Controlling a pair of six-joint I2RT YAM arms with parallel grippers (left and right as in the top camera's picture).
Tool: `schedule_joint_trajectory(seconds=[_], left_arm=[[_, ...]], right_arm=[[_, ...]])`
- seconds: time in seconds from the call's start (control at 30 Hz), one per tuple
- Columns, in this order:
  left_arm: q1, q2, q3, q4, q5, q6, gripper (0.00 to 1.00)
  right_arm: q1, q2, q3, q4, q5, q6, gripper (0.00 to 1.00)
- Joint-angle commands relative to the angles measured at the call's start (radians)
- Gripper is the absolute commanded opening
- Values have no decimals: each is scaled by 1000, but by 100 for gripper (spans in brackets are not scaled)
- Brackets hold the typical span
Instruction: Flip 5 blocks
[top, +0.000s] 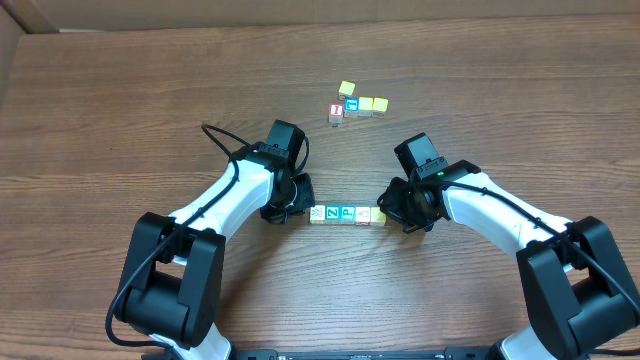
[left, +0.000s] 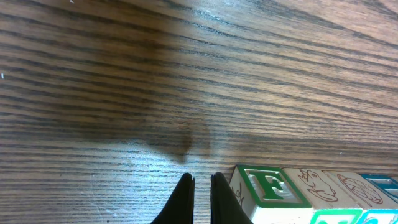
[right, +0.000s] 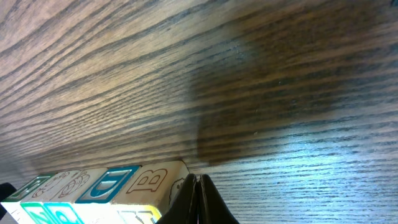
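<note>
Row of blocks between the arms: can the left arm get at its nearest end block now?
Probably yes. The shut left tool sits right beside the end block, with nothing between them; it would need to open first to grasp it.

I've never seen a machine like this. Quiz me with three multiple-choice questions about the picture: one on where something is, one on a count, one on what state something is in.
1. Where does the row of blocks lie?
A) between the tips of the left arm and the right arm
B) at the table's far edge
C) stacked on one arm

2. How many blocks form that row?
A) three
B) five
C) eight

3. How do both arms' jaws stand?
A) wide open
B) shut, holding nothing
C) shut on a block

Answers:
1 A: the overhead view shows one arm's tip at each end of the row.
2 B: five faces sit side by side.
3 B: each wrist view shows jaws closed beside the row, with no block between them.
</note>
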Motion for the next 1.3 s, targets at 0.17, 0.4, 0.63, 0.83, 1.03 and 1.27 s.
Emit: schedule_joint_trajectory(seconds=[0.17,0.4,0.63,0.83,1.03,1.27], left_arm=[[-7,11,-9,-5,12,-13,4],[-7,11,-9,-21,11,-13,4],[-7,11,-9,-22,11,-13,4],[-7,11,-9,-22,11,-13,4],[-7,11,-9,-22,33,-13,4],[-7,11,-9,-22,35,-13,4]], right_arm=[[2,3,-8,15,-26,8,4],[2,3,-8,20,-26,8,4],[6,3,-8,37,-30,8,4],[16,3,-8,41,-30,8,4],[27,3,-8,40,-30,23,4],[31,3,-8,40,-37,27,4]])
